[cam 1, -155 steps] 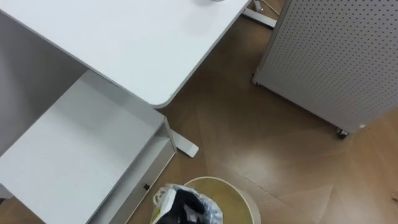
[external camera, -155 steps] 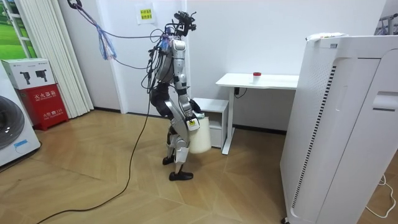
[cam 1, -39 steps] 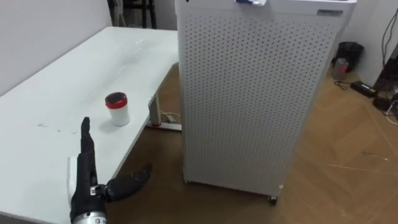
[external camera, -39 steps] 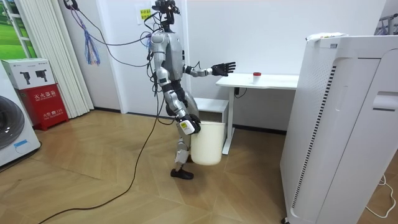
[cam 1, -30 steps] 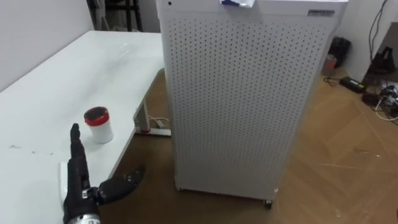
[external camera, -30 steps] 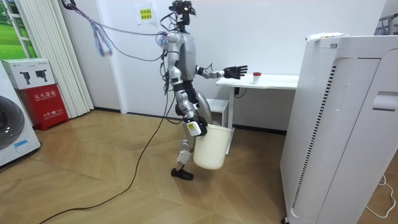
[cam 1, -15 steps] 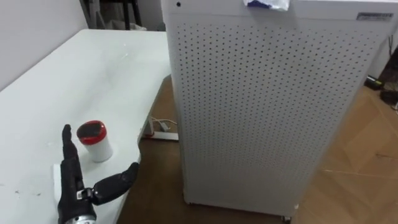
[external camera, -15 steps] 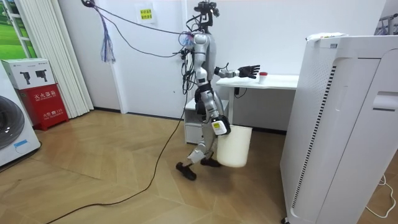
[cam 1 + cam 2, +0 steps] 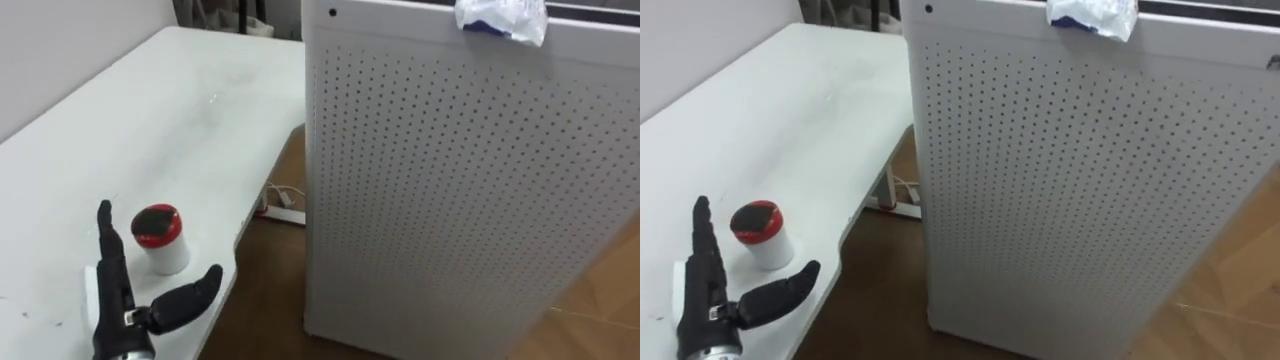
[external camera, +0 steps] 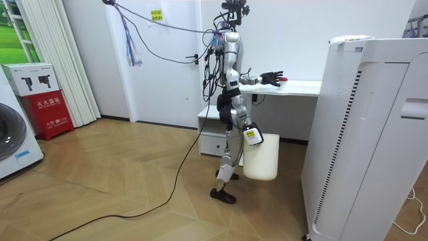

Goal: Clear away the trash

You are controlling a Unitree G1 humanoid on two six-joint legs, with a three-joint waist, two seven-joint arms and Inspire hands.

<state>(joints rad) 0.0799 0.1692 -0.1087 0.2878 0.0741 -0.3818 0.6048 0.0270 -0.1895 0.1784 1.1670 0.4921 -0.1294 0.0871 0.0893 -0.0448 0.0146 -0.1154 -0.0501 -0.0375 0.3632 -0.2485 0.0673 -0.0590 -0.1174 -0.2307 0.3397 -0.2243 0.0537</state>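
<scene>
Cup pickup looks not yet done: left hand (image 9: 120, 310), straight and spread, hovers over the white surface (image 9: 200, 120) just beside the red-lidded cup (image 9: 160, 238), a crumpled wrapper (image 9: 500, 20) sits atop the perforated cabinet (image 9: 450, 200), and the right hand (image 10: 250, 137) is at the white bin (image 10: 261, 161), grip cannot tell.

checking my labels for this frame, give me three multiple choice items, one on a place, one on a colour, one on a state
1. Where is the crumpled wrapper? A on the floor; B on top of the perforated cabinet; C in a drawer.
2. What colour is the lid of the cup? A red; B green; C blue.
3. How is the left hand? A shut on the cup; B shut, empty; C open beside the cup.

1 B: it lies on the cabinet's top edge.
2 A: a red lid tops the white cup.
3 C: its fingers are straight and hold nothing.
</scene>
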